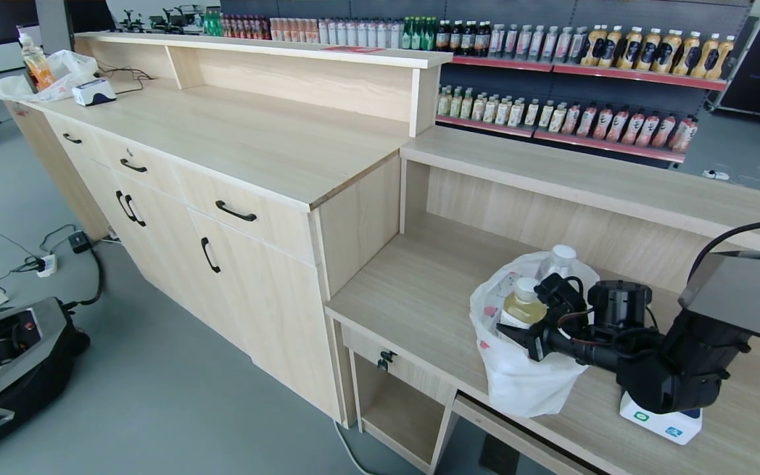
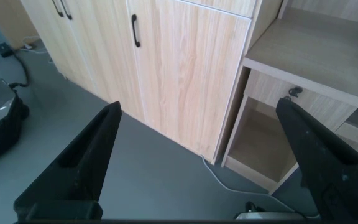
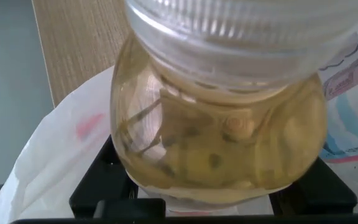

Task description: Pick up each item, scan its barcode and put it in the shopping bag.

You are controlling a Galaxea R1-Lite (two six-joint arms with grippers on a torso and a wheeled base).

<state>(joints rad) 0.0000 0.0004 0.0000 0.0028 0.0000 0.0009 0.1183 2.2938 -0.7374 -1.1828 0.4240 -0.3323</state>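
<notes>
A white plastic shopping bag (image 1: 518,382) stands on the low desk (image 1: 413,297) at the right. My right gripper (image 1: 538,323) is at the bag's mouth, shut on a bottle of yellowish liquid (image 1: 520,309) with a pale cap. The right wrist view has this bottle (image 3: 216,143) close up between the dark fingers (image 3: 98,193), with the bag (image 3: 61,143) behind it. A second, white-capped bottle (image 1: 558,260) stands inside the bag. My left gripper (image 2: 197,162) hangs open over the grey floor in front of the cabinet doors (image 2: 185,68), holding nothing.
A white scanner box (image 1: 660,422) sits on the desk under my right arm. A raised wooden counter (image 1: 235,132) runs to the left, with another bag, bottle and scanner (image 1: 93,92) at its far end. Shelves of bottles (image 1: 571,66) line the back.
</notes>
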